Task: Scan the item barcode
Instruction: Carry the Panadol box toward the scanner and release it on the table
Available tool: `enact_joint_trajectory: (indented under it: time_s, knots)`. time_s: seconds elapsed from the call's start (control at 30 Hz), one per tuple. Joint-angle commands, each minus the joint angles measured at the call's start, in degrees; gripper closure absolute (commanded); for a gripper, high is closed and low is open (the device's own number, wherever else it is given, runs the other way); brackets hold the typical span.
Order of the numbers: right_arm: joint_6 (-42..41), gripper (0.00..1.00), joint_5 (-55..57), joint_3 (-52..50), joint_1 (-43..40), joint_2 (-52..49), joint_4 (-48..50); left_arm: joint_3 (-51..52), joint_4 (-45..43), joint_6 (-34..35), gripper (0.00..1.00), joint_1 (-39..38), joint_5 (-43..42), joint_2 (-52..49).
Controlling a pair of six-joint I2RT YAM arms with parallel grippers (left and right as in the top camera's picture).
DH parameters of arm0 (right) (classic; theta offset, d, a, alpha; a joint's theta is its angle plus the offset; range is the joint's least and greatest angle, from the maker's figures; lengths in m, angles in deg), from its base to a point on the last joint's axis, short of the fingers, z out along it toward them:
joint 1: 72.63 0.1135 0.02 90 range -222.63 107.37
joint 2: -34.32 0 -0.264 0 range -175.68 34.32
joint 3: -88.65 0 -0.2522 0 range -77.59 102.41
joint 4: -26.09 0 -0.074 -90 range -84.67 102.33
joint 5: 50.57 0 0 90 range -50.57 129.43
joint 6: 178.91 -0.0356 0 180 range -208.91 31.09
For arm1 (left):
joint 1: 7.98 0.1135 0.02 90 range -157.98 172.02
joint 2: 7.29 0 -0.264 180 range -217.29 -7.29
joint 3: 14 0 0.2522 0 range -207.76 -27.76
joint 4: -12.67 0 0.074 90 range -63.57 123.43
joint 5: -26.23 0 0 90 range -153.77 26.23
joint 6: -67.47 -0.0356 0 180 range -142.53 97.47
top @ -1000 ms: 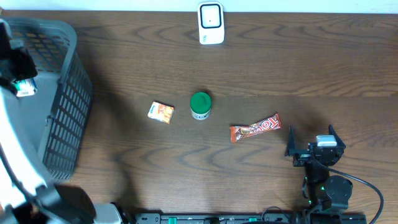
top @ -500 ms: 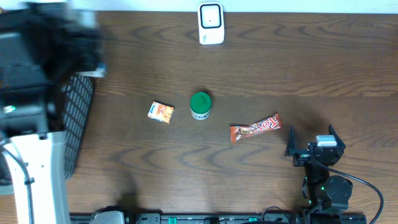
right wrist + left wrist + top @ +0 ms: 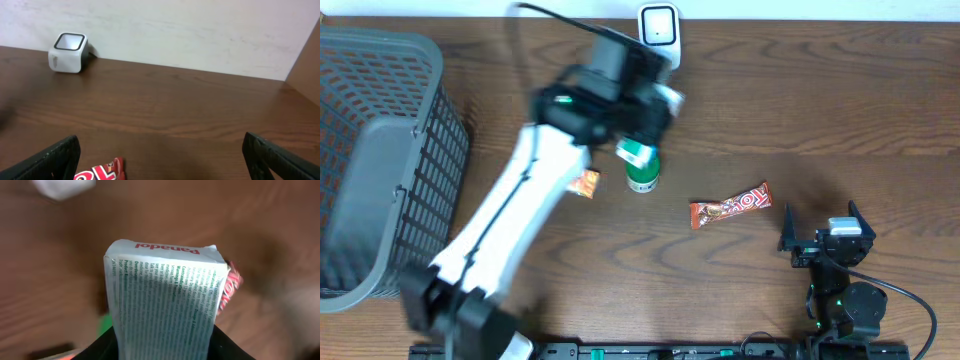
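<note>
Two dark fingers [image 3: 226, 351] of the left claw [image 3: 162, 350] press against the lower sides of a white Panadol box [image 3: 160, 305]. It is gripped firmly, and the face with green small print is turned to the wrist camera, the red brand name running along its far edge. No barcode shows on that face.

Seen from overhead, the left arm reaches up from the near left corner and ends in a blur over the middle of the bench [image 3: 820, 110], holding the box in the air just in front of the white scanner [image 3: 659, 38] at the far edge. Directly below the blur stands a green-capped bottle [image 3: 642, 172], with a small orange packet [image 3: 586, 183] just to its left, partly behind the arm. A red candy bar [image 3: 731, 205] lies further right; in the wrist view its end peeks out behind the box.

The right claw [image 3: 822, 225] sits near the front right of the bench, jaws spread wide and holding nothing. A grey mesh basket [image 3: 420, 200] fills the left end.
</note>
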Motion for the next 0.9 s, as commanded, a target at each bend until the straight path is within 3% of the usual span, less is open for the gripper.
enact_joint_trajectory:
  time_s: [0.0, 0.1, 0.2, 0.27, 0.47, 0.6, 0.63, 0.87]
  knots:
    - [0.6, 0.01, 0.1, -0.1, 0.5, 0.0, -0.2, -0.9, -1.5, 1.2, 0.56, -5.2, -0.7, -4.4]
    - [0.6, 0.01, 0.1, -0.1, 0.5, 0.0, -0.2, -0.9, -4.6, 1.1, 0.55, -8.6, 0.4, -7.4]
    - [0.6, 0.01, 0.1, -0.1, 0.5, 0.0, -0.2, -0.9, -6.4, 1.6, 0.55, -10.6, 7.3, -9.9]
    - [0.6, 0.01, 0.1, -0.1, 0.5, 0.0, -0.2, -0.9, -7.8, 4.5, 0.55, -11.3, 11.7, -12.0]
    - [0.6, 0.01, 0.1, -0.1, 0.5, 0.0, -0.2, -0.9, -15.5, 13.6, 0.55, -11.3, 12.1, -18.8]
    - [0.6, 0.01, 0.1, -0.1, 0.5, 0.0, -0.2, -0.9, -23.1, 26.9, 0.55, -11.1, 16.6, -23.4]
    - [0.6, 0.01, 0.1, -0.1, 0.5, 0.0, -0.2, -0.9, -25.2, 36.7, 0.55, -11.1, 20.6, -25.1]
    - [0.6, 0.01, 0.1, -0.1, 0.5, 0.0, -0.2, -0.9, -24.8, 75.3, 0.5, -11.1, 28.1, -27.8]
